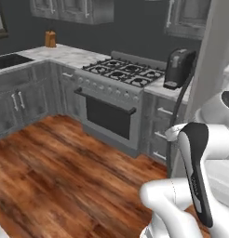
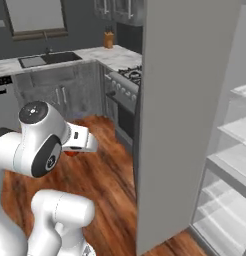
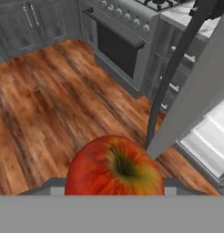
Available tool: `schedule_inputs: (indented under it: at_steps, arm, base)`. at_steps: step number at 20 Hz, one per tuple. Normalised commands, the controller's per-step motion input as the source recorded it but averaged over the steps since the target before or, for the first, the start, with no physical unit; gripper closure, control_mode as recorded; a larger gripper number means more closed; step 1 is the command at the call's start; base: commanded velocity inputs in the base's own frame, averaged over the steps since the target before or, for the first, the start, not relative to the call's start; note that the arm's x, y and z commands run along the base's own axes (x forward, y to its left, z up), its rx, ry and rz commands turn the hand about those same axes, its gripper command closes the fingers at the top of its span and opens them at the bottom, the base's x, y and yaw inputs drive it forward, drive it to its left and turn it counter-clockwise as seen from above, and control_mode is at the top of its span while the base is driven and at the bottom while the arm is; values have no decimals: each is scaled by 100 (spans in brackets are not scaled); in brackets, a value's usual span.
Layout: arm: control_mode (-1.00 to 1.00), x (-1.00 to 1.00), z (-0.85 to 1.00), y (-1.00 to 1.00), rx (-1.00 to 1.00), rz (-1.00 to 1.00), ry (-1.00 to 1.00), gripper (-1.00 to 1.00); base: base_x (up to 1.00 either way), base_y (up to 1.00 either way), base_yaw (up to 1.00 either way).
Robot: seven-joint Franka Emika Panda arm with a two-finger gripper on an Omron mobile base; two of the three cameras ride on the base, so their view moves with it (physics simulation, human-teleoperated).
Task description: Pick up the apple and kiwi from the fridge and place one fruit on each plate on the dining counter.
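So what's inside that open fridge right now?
Inside the fridge, clear shelves show nothing on their visible parts. The open door hides the rest, so a kiwi there can't be confirmed. The apple is already out, between the jaws over the wooden floor.

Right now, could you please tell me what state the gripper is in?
Gripper: closed on the apple, carried above the wooden floor.

A home kitchen. At the centre of the left base view a steel gas range (image 1: 117, 95) with an oven stands between grey cabinets (image 1: 21, 100) under a marble tabletop (image 1: 70, 55). A sink (image 2: 49, 59) sits at upper left of the right base view, the open fridge (image 2: 195, 125) with clear shelves at right, above a wood plank floor (image 1: 56, 172).
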Motion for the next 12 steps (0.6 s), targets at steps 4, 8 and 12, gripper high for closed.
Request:
schedule_inputs:
  at_steps: [4,8,12]
  arm:
    - [100,0,0,0,0,0,0,100]
    - [100,0,0,0,0,0,0,100]
    - [100,0,0,0,0,0,0,100]
  base:
    - [0,0,56]
    - [20,0,46]
    - [41,4,31]
